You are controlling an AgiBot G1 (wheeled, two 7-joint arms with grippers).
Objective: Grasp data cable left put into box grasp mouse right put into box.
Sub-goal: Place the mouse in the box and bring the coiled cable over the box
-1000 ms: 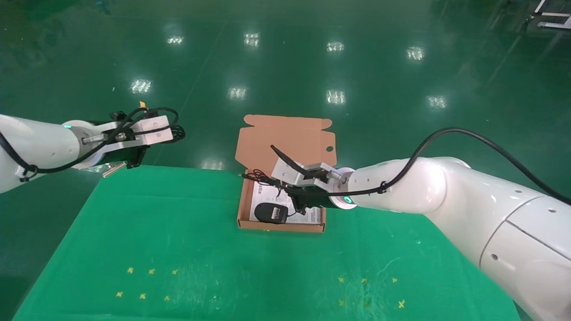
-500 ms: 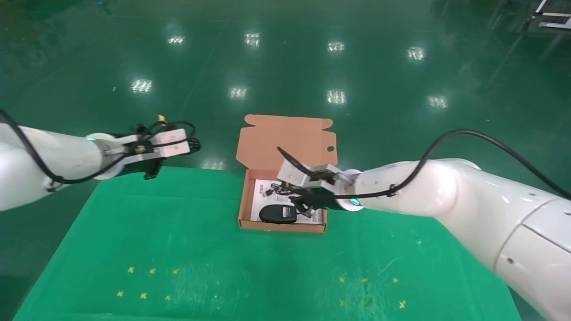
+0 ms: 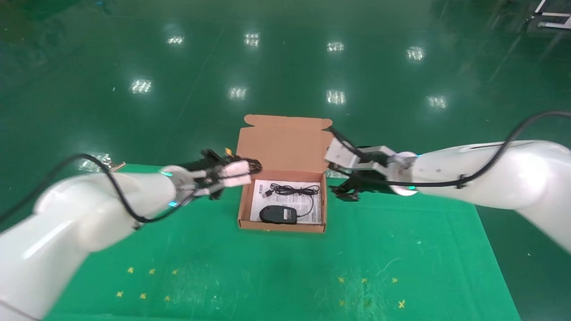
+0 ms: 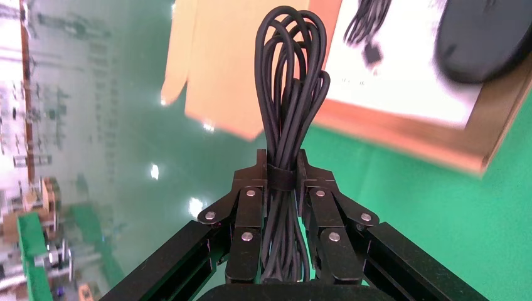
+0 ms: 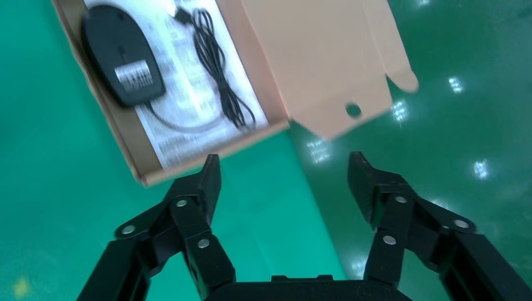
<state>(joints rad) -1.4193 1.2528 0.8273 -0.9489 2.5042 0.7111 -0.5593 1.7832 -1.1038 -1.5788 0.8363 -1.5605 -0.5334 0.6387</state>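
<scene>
Mouse half looking done: mouse [image 3: 278, 214] lying inside box [image 3: 243, 203] on the white leaflet [image 3: 258, 196], near front wall, cord [image 3: 296, 191] and plug trailing toward the back of the tray. Lid flap [image 3: 285, 142] standing open behind.

Right tool [image 3: 345, 192] hanging just beside box's right wall, over table [image 3: 276, 267] edge, spread wide, carrying nothing; wrist view showing both fingers [image 5: 194, 188] apart with only table and floor between.

Cable half pending: left tool [image 3: 250, 171] clamping narrow around data cable [image 4: 290, 94], bundle pinched at its tie band, loops sticking out past the tips. Sitting just beside box's left rear corner, not yet over the tray as far as head view tells.

Remaining, by judgement: carrying bundle over the tray, lowering into free leaflet area beside mouse cord, letting go. Minding loops snagging on box wall or landing on the rim.
</scene>
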